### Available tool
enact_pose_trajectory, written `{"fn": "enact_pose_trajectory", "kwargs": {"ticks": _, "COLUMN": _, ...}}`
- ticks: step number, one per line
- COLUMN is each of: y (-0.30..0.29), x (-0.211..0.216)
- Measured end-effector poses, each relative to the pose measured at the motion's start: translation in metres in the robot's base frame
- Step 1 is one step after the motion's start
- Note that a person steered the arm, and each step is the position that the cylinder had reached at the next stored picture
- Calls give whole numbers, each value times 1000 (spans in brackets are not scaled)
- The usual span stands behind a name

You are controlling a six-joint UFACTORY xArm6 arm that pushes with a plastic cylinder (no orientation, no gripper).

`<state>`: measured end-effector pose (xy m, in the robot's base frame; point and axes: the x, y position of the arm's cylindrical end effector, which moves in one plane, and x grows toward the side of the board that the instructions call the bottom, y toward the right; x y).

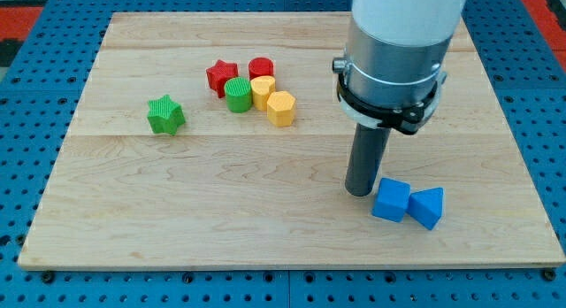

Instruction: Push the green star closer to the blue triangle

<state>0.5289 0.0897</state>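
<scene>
Green star (165, 114): left of centre on the wooden board (177, 211), standing alone, well apart from every other block.
Blue triangle (427, 206): lower right of the board, touching or just beside the blue cube (391, 200) on its left.
My tip (358, 191): lower right of centre, just beside the blue cube's left edge; whether it touches cannot be told. It is far from the green star.
Jaws: the arm ends in a plain rod, so nothing is released, clenched or grasped.
Cluster: upper middle of the board, packed close together: red star (221, 77), red cylinder (261, 69), green cylinder (237, 94), yellow heart (263, 90), yellow hexagon (280, 108).
</scene>
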Motion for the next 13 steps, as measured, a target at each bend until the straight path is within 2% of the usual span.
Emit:
{"fn": "enact_pose_trajectory", "kwargs": {"ticks": 1, "y": -2, "x": -7}}
{"fn": "enact_pose_trajectory", "kwargs": {"ticks": 4, "y": -289, "x": -79}}
{"fn": "enact_pose_trajectory", "kwargs": {"ticks": 5, "y": -299, "x": -141}}
{"fn": "enact_pose_trajectory", "kwargs": {"ticks": 6, "y": -177, "x": -131}}
{"fn": "enact_pose_trajectory", "kwargs": {"ticks": 7, "y": -188, "x": -99}}
{"fn": "enact_pose_trajectory", "kwargs": {"ticks": 8, "y": -240, "x": -149}}
{"fn": "enact_pose_trajectory", "kwargs": {"ticks": 9, "y": -245, "x": -171}}
{"fn": "enact_pose_trajectory", "kwargs": {"ticks": 10, "y": -282, "x": -139}}
{"fn": "enact_pose_trajectory", "kwargs": {"ticks": 11, "y": -232, "x": -100}}
{"fn": "enact_pose_trajectory", "kwargs": {"ticks": 12, "y": -201, "x": -93}}
{"fn": "enact_pose_trajectory", "kwargs": {"ticks": 13, "y": -254, "x": -106}}
